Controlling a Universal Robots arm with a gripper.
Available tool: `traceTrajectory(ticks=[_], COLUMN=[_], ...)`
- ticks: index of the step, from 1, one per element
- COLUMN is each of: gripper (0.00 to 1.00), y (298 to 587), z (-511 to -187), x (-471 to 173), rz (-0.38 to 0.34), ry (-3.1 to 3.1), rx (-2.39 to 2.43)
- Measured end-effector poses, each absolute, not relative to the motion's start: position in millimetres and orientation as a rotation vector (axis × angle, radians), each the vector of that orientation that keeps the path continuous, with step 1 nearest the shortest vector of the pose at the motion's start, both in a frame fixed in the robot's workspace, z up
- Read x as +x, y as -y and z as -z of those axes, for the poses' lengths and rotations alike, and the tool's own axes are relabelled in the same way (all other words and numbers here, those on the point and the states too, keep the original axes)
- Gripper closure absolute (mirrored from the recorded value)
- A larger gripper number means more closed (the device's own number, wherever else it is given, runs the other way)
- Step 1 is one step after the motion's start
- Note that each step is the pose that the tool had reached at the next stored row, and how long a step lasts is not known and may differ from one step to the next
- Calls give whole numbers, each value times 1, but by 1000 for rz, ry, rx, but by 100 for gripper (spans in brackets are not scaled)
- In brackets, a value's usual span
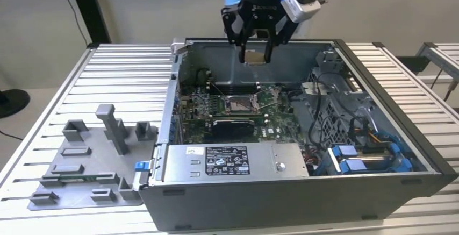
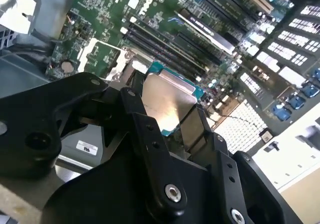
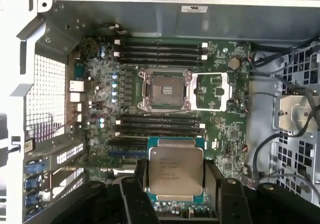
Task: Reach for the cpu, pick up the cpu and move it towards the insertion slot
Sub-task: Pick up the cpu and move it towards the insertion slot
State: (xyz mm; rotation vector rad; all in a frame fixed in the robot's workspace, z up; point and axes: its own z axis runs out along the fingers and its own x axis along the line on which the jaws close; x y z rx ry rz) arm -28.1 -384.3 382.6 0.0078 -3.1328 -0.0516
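**Holding the cpu above the open computer case**

Hanging over the rear of the open computer case (image 1: 301,154) in the exterior view, the gripper (image 1: 255,52) pinches the cpu (image 1: 254,56) between its 2 fingers, clear of the board below. From that angle the chip is a small pale square and its faces are hard to make out.

Both wrist views bring it close. In the first wrist view the cpu (image 3: 176,170) shows its silvery top face and a teal-green border, with a dark finger (image 3: 214,184) pressed against each of 2 opposite edges; its lower edge is in view. That view also lays out the insertion slot (image 3: 165,90), a shiny metal frame with a dark centre on the green motherboard (image 3: 225,129), well apart from the chip, between rows of memory slots. The exterior view shows the insertion slot (image 1: 238,104) smaller, below the gripper.

In the second wrist view the cpu (image 2: 167,104) glares, and black gripper links hide much of the board.
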Motion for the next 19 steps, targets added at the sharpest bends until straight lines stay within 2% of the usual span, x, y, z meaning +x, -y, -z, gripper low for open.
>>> traceTrajectory(ticks=[19], gripper=[100], y=[337], z=[-375], x=[-28], rz=[52], ry=[3133], rx=[-9])
